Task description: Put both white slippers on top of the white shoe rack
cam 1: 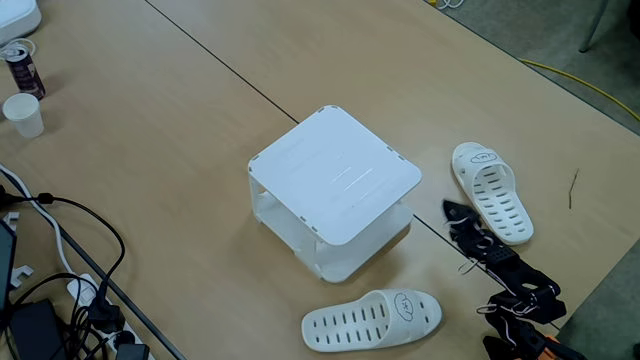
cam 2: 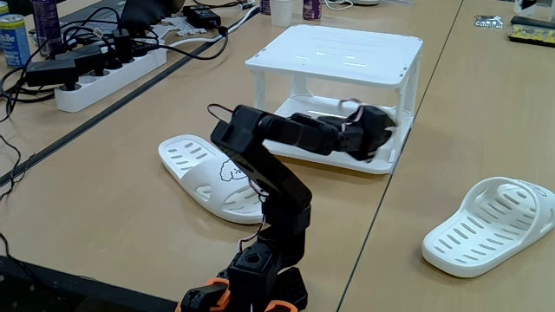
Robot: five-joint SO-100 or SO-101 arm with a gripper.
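Note:
The white shoe rack (cam 1: 335, 180) (cam 2: 338, 56) stands mid-table, and its top panel is bare. One white slipper (cam 1: 492, 190) (cam 2: 494, 225) lies right of the rack in both fixed views. The other white slipper (cam 1: 372, 319) (cam 2: 212, 178) lies in front of the rack in a fixed view and left of the arm in the other. My black arm is raised and reaching out between the two slippers. My gripper (cam 1: 451, 211) (cam 2: 375, 130) sits by the rack's lower shelf. It looks shut with nothing in it and touches neither slipper.
A paper cup (cam 1: 22, 113) and a can (cam 1: 20, 65) stand at the far left. A power strip (cam 2: 104, 74) with tangled cables (cam 1: 60, 290) lies along that side. The table edge runs close to the arm's base (cam 2: 251, 282).

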